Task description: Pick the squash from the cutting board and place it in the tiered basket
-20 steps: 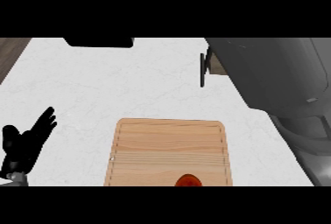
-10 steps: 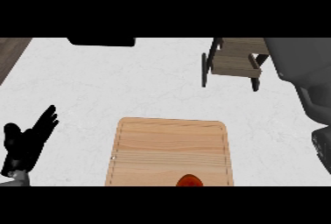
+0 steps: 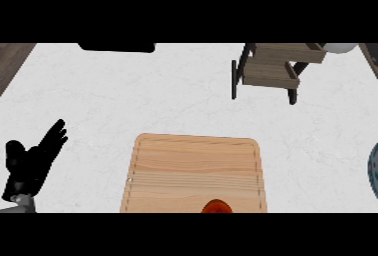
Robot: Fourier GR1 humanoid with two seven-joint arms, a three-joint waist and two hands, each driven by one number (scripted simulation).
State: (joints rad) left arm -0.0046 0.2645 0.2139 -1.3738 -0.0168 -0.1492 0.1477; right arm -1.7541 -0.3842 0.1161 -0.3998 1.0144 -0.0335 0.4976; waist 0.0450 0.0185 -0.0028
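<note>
One big white counter [image 3: 148, 95] fills most of what you see from the head view, pale and faintly marbled, with a strip of dark wood showing at the top left corner.

Next biggest is the wooden cutting board [image 3: 193, 170], sitting low and centre on the counter, its near edge cut off by the bottom of the view. Light grain, rounded corners, a thin groove running round the border.

Then you've got the tiered basket [image 3: 275, 70] up at the top right, well apart from the board. It's a wooden tray-type thing on dark legs, and you're looking down into it at a tilt.

Your left hand [image 3: 29, 162] is down at the left edge, just off the board's left side, fingers straight and close together, pointing up, holding nothing. It's just resting there.

A black flat shape [image 3: 118, 47] sits at the top edge, left of centre; can't tell what it is.

Smallest: the squash [image 3: 216, 206], orange-red, only its top peeking in at the board's near edge, slightly right of centre.

Your right hand isn't anywhere in the view.
</note>
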